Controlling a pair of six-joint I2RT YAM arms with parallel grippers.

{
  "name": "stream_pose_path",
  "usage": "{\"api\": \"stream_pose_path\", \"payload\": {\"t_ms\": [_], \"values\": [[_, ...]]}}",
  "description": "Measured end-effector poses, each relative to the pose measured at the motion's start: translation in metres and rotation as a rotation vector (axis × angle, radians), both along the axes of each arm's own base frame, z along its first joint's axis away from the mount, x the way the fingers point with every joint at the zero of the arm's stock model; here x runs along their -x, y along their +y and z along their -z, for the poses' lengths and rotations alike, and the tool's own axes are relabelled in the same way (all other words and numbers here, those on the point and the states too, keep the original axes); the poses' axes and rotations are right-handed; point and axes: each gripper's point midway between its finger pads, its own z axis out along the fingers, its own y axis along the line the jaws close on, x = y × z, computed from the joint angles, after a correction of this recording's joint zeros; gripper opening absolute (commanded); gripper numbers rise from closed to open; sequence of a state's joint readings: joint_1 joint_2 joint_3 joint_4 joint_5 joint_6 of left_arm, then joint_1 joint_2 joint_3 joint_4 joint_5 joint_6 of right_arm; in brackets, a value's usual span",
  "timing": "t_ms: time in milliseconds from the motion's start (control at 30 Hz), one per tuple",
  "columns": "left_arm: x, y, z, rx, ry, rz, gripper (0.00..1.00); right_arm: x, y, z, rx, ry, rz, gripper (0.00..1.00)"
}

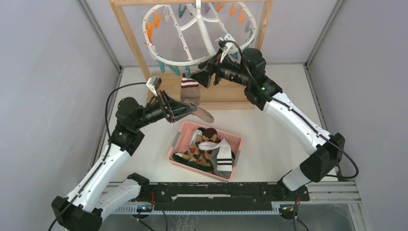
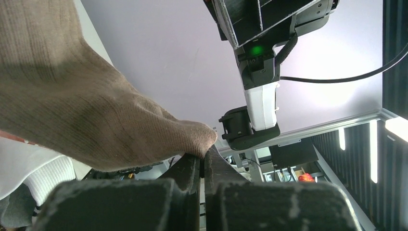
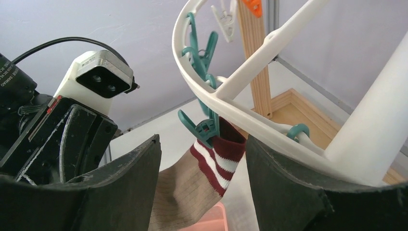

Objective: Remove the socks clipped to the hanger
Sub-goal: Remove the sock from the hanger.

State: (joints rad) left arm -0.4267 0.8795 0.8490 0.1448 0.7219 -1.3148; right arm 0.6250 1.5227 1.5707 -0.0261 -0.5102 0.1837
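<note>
Left gripper (image 2: 202,161) is pinching the sock's (image 2: 96,110) toe while the open right gripper (image 3: 201,151) is flanking its clip (image 3: 204,129), which needs squeezing before pulling.

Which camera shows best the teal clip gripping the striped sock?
The right wrist view: the teal clip sits centre frame, biting the sock's striped cuff below the hanger rim. The top view shows it only as a small speck above the cuff. The left wrist view misses it, showing just the sock's beige toe.
</note>
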Motion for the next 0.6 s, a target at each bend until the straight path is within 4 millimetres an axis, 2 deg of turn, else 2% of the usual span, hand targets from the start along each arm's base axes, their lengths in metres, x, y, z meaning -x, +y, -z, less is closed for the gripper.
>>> {"api": "stream_pose_path", "payload": {"t_ms": [300, 600], "values": [[-0.002, -0.001, 0.004, -0.005, 0.016, 0.016, 0.00, 0.004, 0.014, 0.007, 0.007, 0.002, -0.042, 0.72], [0.000, -0.002, 0.007, -0.013, 0.026, 0.032, 0.00, 0.008, 0.019, 0.004, -0.002, -0.006, -0.051, 0.73]]}}
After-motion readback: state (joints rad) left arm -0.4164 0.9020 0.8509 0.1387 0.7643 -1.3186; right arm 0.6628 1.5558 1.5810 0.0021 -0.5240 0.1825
